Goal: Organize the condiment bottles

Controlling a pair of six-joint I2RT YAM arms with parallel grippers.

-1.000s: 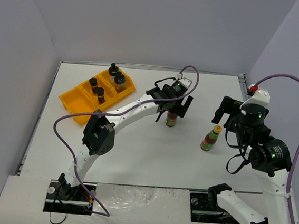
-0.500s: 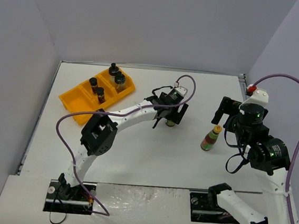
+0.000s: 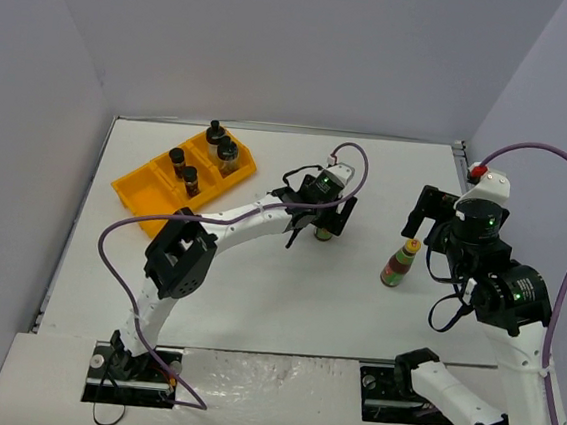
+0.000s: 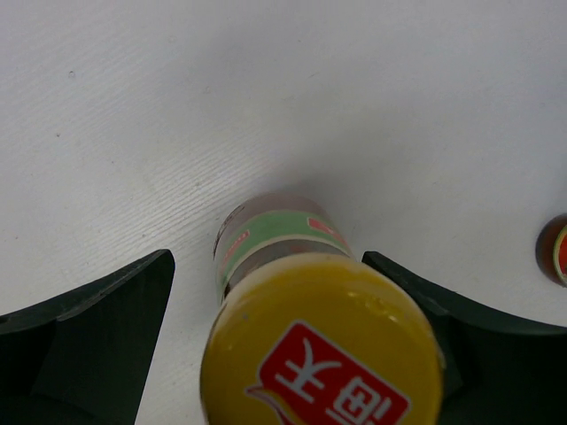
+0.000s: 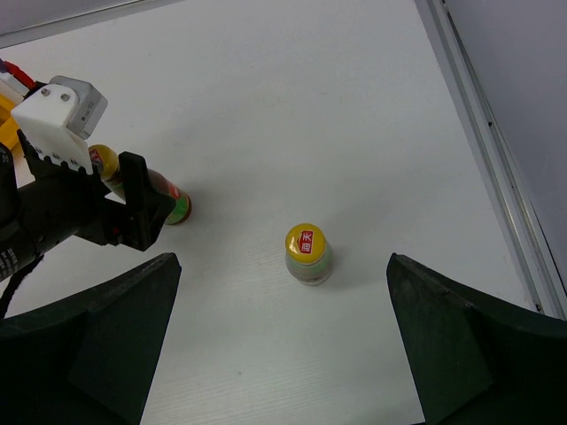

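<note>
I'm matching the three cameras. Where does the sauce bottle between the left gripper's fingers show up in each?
Top external: sauce bottle mid-table, partly under the left gripper.
Left wrist: bottom centre, yellow cap nearest the camera.
Right wrist: left of centre, beside that gripper.
Shared landmark: the second sauce bottle, standing alone; it is at the left wrist view's right edge.

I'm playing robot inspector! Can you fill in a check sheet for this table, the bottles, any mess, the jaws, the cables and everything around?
surface: white table, no spills seen
job's things: four black-capped jars upright in the orange tray; first sauce bottle and second sauce bottle upright on the table, apart
clutter: nothing seen
grippers: left gripper straddles the first sauce bottle, a gap on one side; right gripper open, holding nothing
cables: purple cables loop along both arms
surroundings: grey walls; metal rail at the table's right edge
</note>
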